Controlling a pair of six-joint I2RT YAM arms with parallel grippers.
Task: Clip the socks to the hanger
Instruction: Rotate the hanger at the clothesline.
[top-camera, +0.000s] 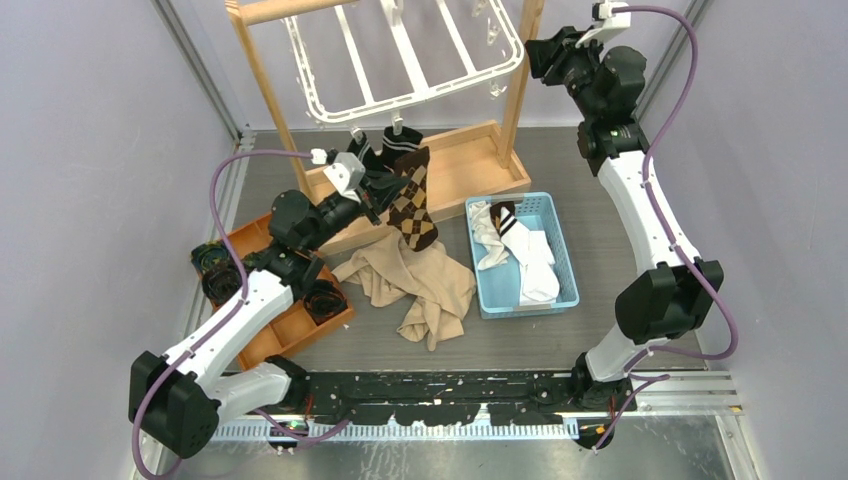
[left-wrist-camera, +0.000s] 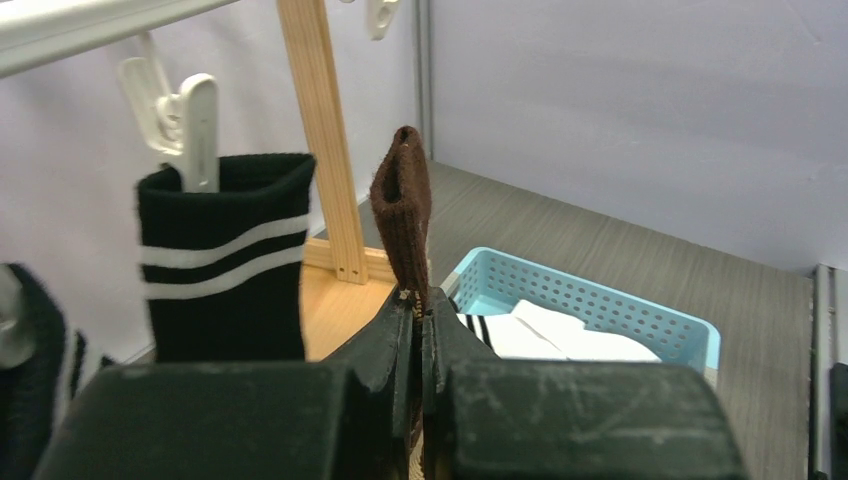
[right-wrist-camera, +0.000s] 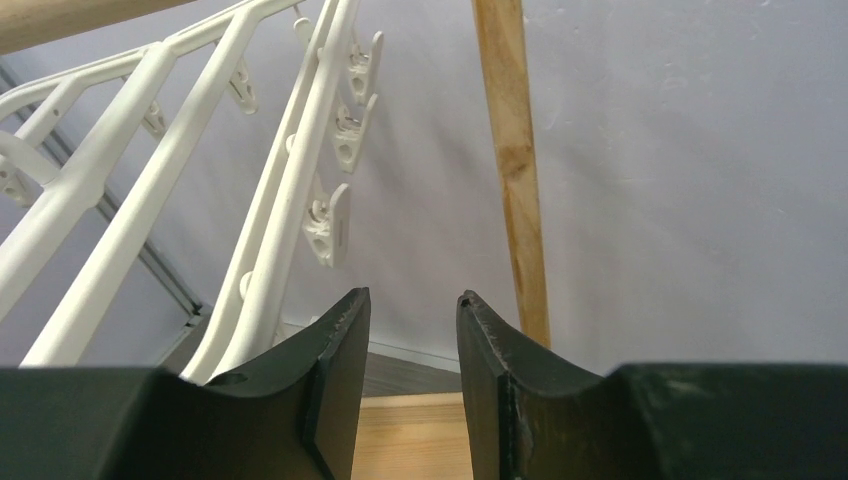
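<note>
Jaws of the left arm pinch the cuff of a brown argyle sock (left-wrist-camera: 402, 215), holding it upright just right of a black striped sock (left-wrist-camera: 225, 270) that hangs from a clip (left-wrist-camera: 195, 125) on the hanger (right-wrist-camera: 125, 200). Right jaws stand spread on nothing, high at the far right beside the hanger's rim. White socks (top-camera: 535, 265) lie in a blue basket (top-camera: 572, 270) on the table.

Gray worktop (top-camera: 600, 180): wooden stand base (top-camera: 470, 165) at back, blue basket (top-camera: 571, 270) right of center, crumpled beige cloth (top-camera: 420, 285) just beside its left wall, orange divided tray (top-camera: 290, 330) far left.
</note>
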